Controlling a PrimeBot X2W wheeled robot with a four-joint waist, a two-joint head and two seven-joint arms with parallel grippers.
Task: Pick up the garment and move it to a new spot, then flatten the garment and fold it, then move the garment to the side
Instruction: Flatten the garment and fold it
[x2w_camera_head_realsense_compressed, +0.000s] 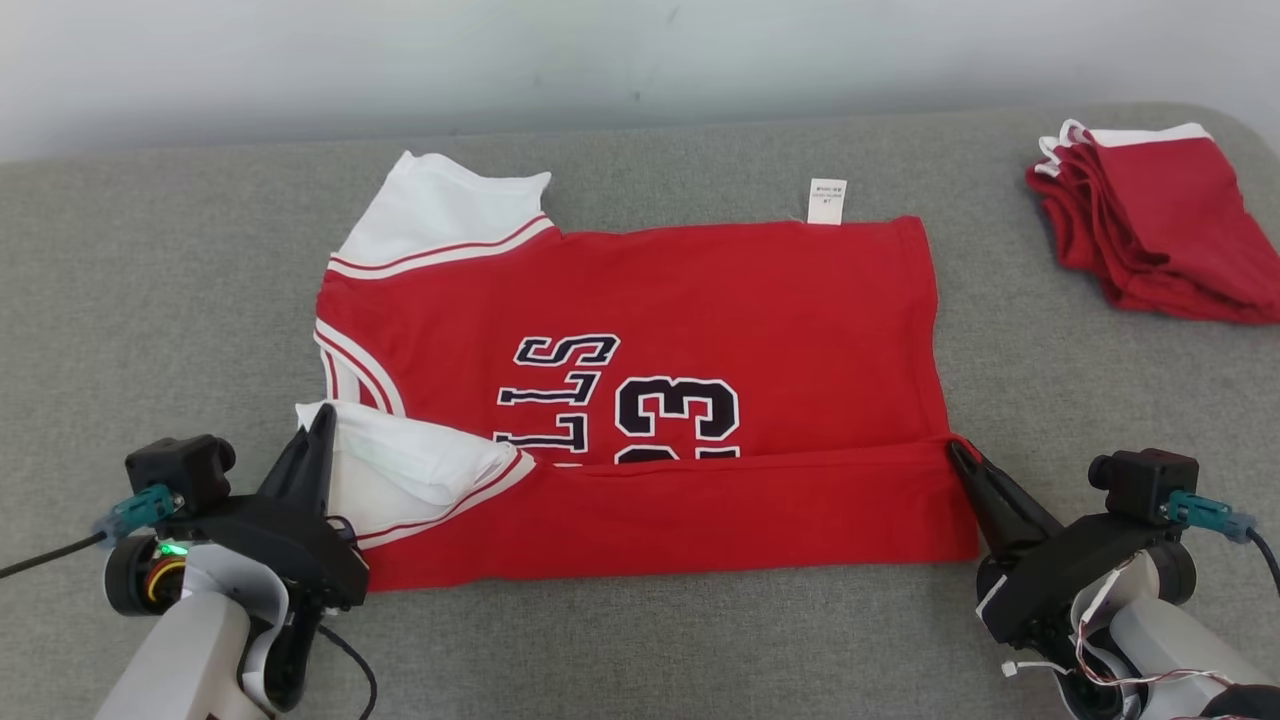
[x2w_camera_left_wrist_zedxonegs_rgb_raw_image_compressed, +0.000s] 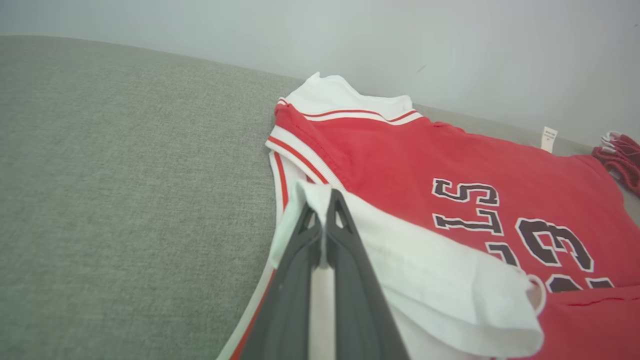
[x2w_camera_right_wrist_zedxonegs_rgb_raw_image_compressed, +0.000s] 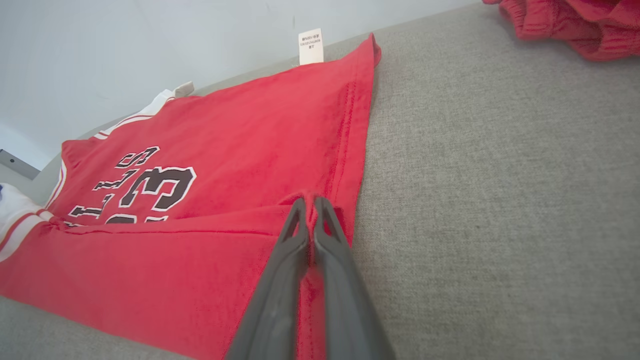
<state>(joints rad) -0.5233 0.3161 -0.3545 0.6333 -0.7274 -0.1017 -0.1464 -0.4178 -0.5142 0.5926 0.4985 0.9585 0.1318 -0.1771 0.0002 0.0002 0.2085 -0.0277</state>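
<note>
Across the middle of the head view, a red shirt (x2w_camera_head_realsense_compressed: 700, 320) is lying spread on the grey desk (x2w_camera_head_realsense_compressed: 150, 300), its near edge folded up over the dark lettering. At the lower left, the left fingers (x2w_camera_head_realsense_compressed: 308, 465) are clenching the white sleeve (x2w_camera_head_realsense_compressed: 420, 460) on that folded edge. At the lower right, the right fingers (x2w_camera_head_realsense_compressed: 995, 495) are pinching the red corner of the fold. A stack of red clothes (x2w_camera_head_realsense_compressed: 1160, 240) is sitting in the upper right corner, well apart from the shirt.

Rising from the bottom middle of the left wrist view, the left fingers (x2w_camera_left_wrist_zedxonegs_rgb_raw_image_compressed: 350, 265) are gripping white sleeve cloth, with the shirt stretching away to the right.

From the bottom middle of the right wrist view, the right fingers (x2w_camera_right_wrist_zedxonegs_rgb_raw_image_compressed: 280, 265) are squeezing the red hem, the shirt spreading to the left.
</note>
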